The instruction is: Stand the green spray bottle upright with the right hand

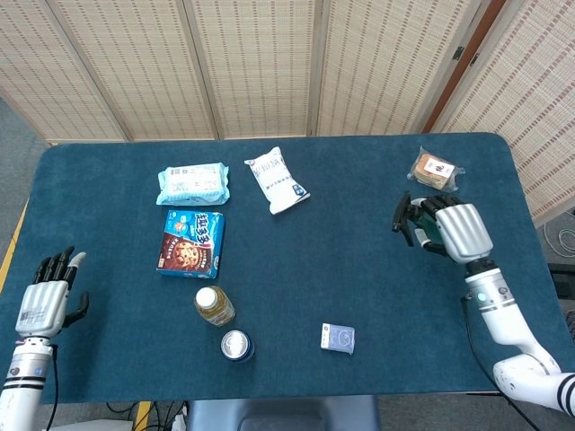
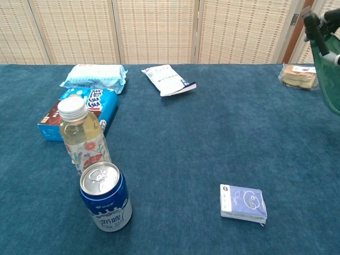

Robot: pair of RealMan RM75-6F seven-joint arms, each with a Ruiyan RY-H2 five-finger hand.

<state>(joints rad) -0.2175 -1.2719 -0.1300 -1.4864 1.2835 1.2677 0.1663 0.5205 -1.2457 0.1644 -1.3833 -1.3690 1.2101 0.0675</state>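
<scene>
My right hand (image 1: 460, 230) grips the green spray bottle (image 1: 430, 234) above the right side of the blue table (image 1: 314, 269). The bottle's black spray head (image 1: 403, 219) sticks out to the left of the hand. In the chest view the bottle (image 2: 328, 79) hangs at the right edge, clear of the table and tilted, with its black head (image 2: 312, 22) uppermost; its base is cut off by the frame. At the table's near left corner my left hand (image 1: 51, 298) is open and holds nothing.
A wrapped sandwich (image 1: 436, 171) lies at the far right. A white pouch (image 1: 278, 180), a blue wipes pack (image 1: 192, 183) and a cookie box (image 1: 190, 242) lie left of centre. A tea bottle (image 1: 215, 305), a can (image 1: 236, 345) and a small card pack (image 1: 338, 338) sit near the front.
</scene>
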